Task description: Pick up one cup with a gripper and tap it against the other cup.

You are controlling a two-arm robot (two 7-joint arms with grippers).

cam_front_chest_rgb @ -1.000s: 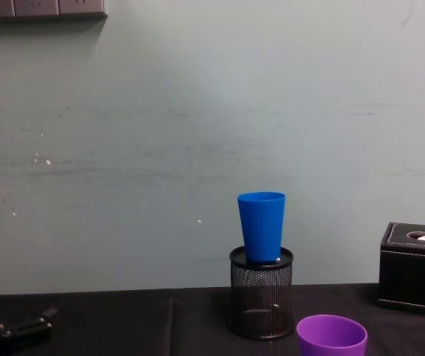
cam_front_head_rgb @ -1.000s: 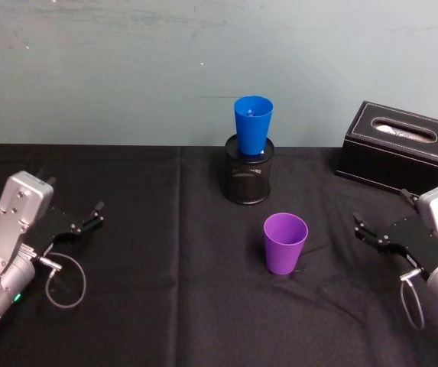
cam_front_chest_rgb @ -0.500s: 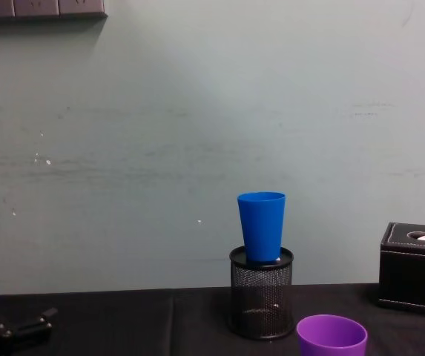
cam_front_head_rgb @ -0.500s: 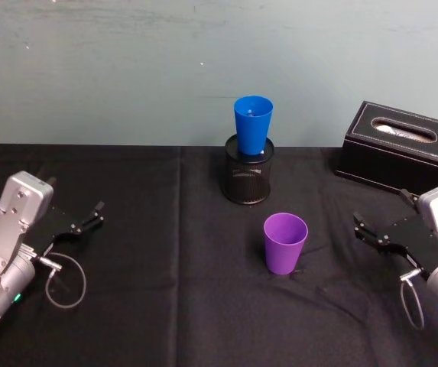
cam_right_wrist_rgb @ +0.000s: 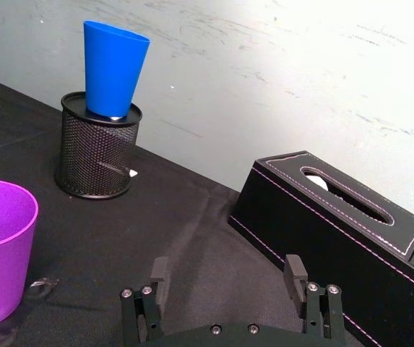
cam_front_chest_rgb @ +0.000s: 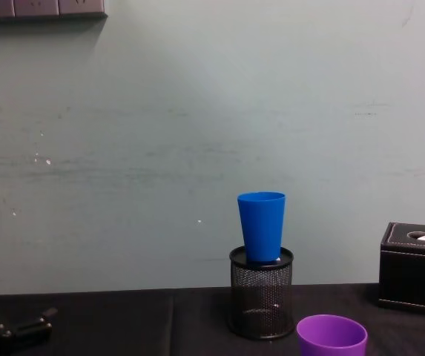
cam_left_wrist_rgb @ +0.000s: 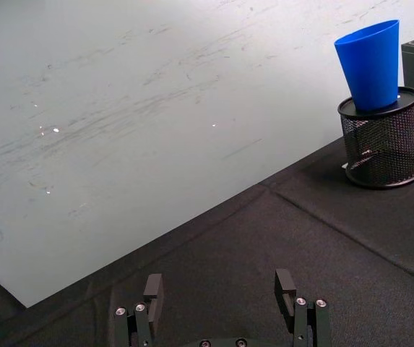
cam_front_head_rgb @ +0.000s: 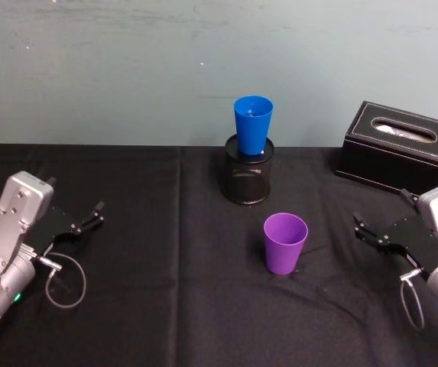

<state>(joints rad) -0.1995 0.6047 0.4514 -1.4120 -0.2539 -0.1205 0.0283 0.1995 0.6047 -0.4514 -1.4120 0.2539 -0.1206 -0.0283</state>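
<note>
- Cups first: the purple cup stood upright, rim up, on the black tablecloth, just below and right of the middle of the head view. Its wall was one plain solid colour.
- The blue cup sat with its narrow base down on the flat closed end of an upturned black mesh pen holder, and the whole cup rose above the holder. The pair stood at the upper middle of the head view, close to the pale wall. The blue cup's side was plain as well.
- The two cups were well apart and not touching. The purple one was lower in the frame and a little to the right of the holder.
- The right claw lay low over the cloth at the right edge of the head view, level in the frame with the purple cup. Its fingers were spread wide and empty, with the tips pointing toward the cup. A strip of bare cloth separated claw and cup.
- In the right wrist view the purple cup stood off to one side of the finger gap, not between the fingers.
- The left claw rested at the left edge of the head view, also spread wide and empty. It was well apart from both cups, and a loop of cable hung by its wrist.
- A black box with pale stitched edges and an oval slot on top stood at the upper right, beyond the right claw.
</note>
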